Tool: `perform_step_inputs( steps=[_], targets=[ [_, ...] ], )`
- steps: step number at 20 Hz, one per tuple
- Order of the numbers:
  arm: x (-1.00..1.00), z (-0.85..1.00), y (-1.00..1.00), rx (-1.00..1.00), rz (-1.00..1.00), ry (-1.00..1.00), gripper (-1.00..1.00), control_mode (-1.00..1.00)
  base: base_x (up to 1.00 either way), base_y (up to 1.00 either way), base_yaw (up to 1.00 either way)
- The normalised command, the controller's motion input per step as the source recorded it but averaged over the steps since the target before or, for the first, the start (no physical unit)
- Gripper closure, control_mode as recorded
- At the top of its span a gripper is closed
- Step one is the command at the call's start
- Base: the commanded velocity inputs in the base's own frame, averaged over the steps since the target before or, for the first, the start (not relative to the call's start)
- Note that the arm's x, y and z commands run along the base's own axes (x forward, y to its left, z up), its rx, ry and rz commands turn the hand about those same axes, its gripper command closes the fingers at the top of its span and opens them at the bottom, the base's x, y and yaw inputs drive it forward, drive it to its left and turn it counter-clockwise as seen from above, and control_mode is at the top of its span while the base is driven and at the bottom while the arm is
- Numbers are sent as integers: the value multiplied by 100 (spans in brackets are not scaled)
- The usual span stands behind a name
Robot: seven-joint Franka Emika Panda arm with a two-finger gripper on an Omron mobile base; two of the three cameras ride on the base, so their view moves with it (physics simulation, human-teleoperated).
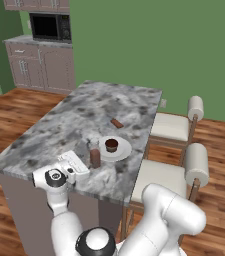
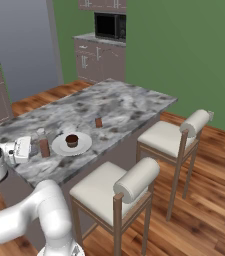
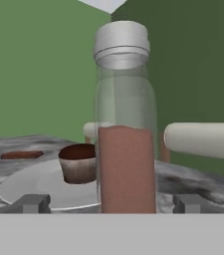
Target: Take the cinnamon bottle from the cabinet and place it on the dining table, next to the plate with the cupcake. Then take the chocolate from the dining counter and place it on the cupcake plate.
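The cinnamon bottle (image 1: 94,155) (image 2: 44,145) (image 3: 126,149), clear with a grey cap and brown powder, stands upright on the marble dining counter (image 1: 74,120) just left of the white plate (image 1: 124,150) (image 2: 85,145) (image 3: 29,185). A chocolate cupcake (image 1: 111,145) (image 2: 72,140) (image 3: 78,162) sits on that plate. My gripper (image 1: 86,161) (image 2: 33,146) (image 3: 111,203) is open, level with the bottle's lower part; its fingertips (image 3: 34,202) stand apart on either side, clear of the glass. The brown chocolate bar (image 1: 116,123) (image 2: 98,122) (image 3: 21,155) lies further along the counter beyond the plate.
Two padded stools (image 1: 159,177) (image 2: 115,185) stand along the counter's right side, the second one (image 1: 173,127) (image 2: 173,134) further back. Cabinets with a microwave (image 1: 49,26) (image 2: 109,26) line the far wall. The plate lies near the counter's stool-side edge.
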Motion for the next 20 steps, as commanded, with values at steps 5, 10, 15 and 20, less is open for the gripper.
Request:
perform_step_inputs(
  steps=[5,10,15,20],
  targets=[
    [-25,13,16,3,0,0,-100,-100,0,0,0],
    [-41,38,0,17,2,8,-100,-100,0,0,0],
    [-40,40,-10,25,15,12,-100,-100,0,0,0],
    [-43,41,-23,21,22,11,-100,-100,0,0,0]
  ],
)
